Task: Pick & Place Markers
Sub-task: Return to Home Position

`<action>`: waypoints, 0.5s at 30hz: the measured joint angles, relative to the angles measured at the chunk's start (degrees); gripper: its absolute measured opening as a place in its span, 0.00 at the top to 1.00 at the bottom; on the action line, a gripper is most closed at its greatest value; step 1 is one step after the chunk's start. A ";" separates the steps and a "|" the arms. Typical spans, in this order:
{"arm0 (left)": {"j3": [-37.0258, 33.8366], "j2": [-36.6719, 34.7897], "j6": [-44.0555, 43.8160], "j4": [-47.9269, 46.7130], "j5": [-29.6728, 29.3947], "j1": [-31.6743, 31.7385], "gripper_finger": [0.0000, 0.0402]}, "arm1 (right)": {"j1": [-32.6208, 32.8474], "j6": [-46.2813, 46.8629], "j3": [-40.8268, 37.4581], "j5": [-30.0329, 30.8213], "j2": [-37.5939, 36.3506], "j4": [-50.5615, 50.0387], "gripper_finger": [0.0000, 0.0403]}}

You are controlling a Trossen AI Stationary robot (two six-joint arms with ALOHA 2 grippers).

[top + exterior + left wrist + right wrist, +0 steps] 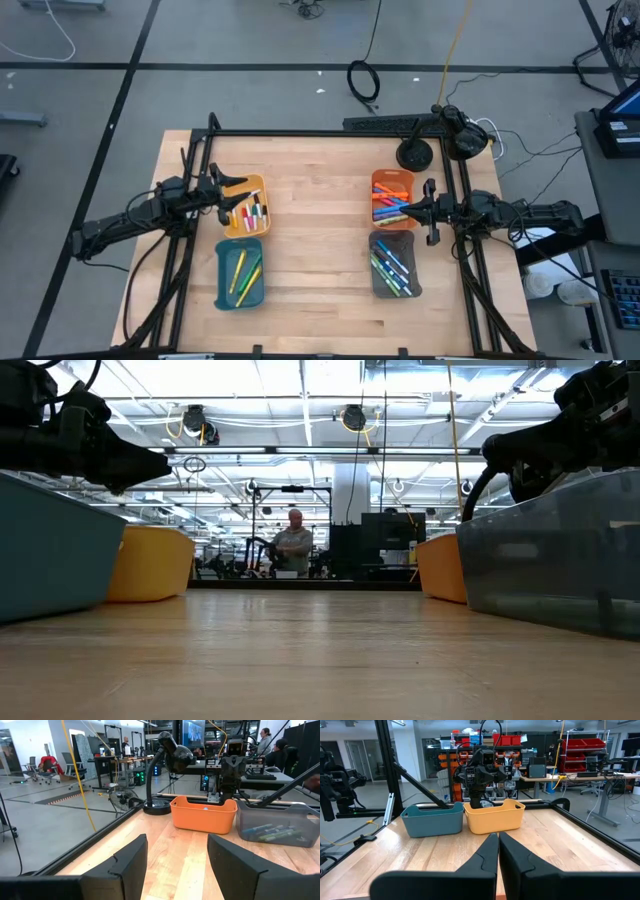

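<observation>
With no marker being seen on the bare wood of the table (pixel 320 230), the markers (pixel 250 212) are lying inside four bins: the yellow bin (pixel 265 200) and the teal bin (pixel 218 275) on the left, the orange bin (pixel 392 173) and the grey bin (pixel 419 270) on the right. The placing is being judged as finished, so only the retreat to rest is being called for. The left gripper (pixel 236 193) is being held over the left part of the yellow bin, its fingers half open with nothing between them, as the left wrist view is showing. The right gripper (pixel 418 210) is being held above the right part of the orange bin, its fingers pressed together on nothing. Height is being kept: each gripper is already clear of the bin walls and is being expected to stay so while it is drawn back sideways, since a low sweep is risking a snagged rim and a tipped load of markers. The black frame rail (pixel 300 133) and the black lamp (pixel 415 153) beside the right arm are being treated as things to be kept clear of. Because the arms are standing well apart across the table, both can be retracted together without either being endangered.
</observation>
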 joint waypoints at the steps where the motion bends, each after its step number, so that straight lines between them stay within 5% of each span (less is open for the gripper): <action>1: 0.00 -0.01 0.01 0.01 0.00 0.00 0.48 | 0.02 0.02 0.00 0.02 0.00 -0.02 0.99; 15: 0.00 0.01 0.01 -0.01 0.00 -0.01 0.48 | 0.01 0.01 0.01 0.02 -0.02 -0.01 0.99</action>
